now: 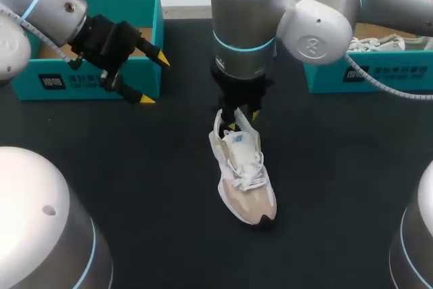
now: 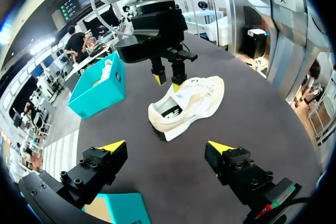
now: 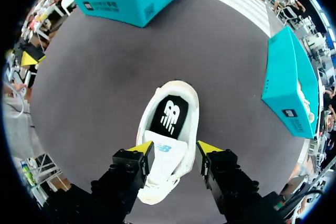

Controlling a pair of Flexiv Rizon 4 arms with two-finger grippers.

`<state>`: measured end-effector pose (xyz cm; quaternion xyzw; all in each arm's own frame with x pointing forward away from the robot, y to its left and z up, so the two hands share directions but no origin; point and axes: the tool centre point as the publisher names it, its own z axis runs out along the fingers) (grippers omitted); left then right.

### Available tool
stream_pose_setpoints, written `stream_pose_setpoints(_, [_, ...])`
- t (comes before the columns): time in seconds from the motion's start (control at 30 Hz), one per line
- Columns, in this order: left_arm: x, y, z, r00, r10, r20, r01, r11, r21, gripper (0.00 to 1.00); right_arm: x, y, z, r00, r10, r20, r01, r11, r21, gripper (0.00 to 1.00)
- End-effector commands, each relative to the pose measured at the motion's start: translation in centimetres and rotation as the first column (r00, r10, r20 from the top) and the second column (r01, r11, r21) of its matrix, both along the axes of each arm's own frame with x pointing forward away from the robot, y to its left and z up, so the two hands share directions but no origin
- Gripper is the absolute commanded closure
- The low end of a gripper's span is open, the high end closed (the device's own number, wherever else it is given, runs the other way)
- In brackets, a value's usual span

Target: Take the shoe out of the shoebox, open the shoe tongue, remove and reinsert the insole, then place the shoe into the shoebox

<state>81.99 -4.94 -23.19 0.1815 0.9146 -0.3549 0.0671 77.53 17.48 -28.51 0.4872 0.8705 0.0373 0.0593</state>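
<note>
A white and beige shoe (image 1: 245, 179) lies on the dark table (image 1: 135, 167), toe towards me. Its black insole (image 3: 169, 116) shows inside the opening. My right gripper (image 1: 243, 120) hangs straight down over the heel end. Its fingers stand open on either side of the white tongue (image 3: 164, 149), and one yellow tip (image 3: 142, 148) is right at the tongue's edge. From the left wrist view the same right gripper (image 2: 167, 81) sits just above the shoe (image 2: 189, 103). My left gripper (image 1: 155, 79) is wide open and empty beside the left teal shoebox (image 1: 88, 76).
A second teal box (image 1: 379, 78) at the back right holds another white shoe (image 1: 375, 44). The left box's corner (image 2: 118, 208) lies under my left gripper (image 2: 167, 147). Bare table surrounds the shoe on all sides.
</note>
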Motion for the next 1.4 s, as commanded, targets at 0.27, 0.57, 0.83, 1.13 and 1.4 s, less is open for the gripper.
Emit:
stream_pose_setpoints(0.27, [0.0, 0.0, 0.0, 1.0, 0.0, 0.0, 0.0, 1.0, 0.002, 0.0, 0.6, -0.5, 1.9, 0.943, 0.323, 0.08, -0.326, 0.945, 0.018, 0.0])
stream_pose_setpoints(0.57, [0.0, 0.0, 0.0, 1.0, 0.0, 0.0, 0.0, 1.0, 0.002, 0.0, 3.3, 0.7, 1.1, 0.692, 0.702, -0.17, -0.722, 0.676, -0.146, 0.0])
stream_pose_setpoints(0.83, [0.0, 0.0, 0.0, 1.0, 0.0, 0.0, 0.0, 1.0, 0.002, 0.0, 5.7, 1.1, -1.1, 0.416, 0.867, -0.274, -0.908, 0.376, -0.188, 0.0])
stream_pose_setpoints(1.13, [0.0, 0.0, 0.0, 1.0, 0.0, 0.0, 0.0, 1.0, 0.002, 0.0, 6.3, 0.9, -2.2, 0.243, 0.921, -0.305, -0.964, 0.196, -0.179, 0.0])
stream_pose_setpoints(1.4, [0.0, 0.0, 0.0, 1.0, 0.0, 0.0, 0.0, 1.0, 0.002, 0.0, 7.0, 1.3, -3.5, 0.22, 0.949, -0.225, -0.972, 0.192, -0.138, 0.02])
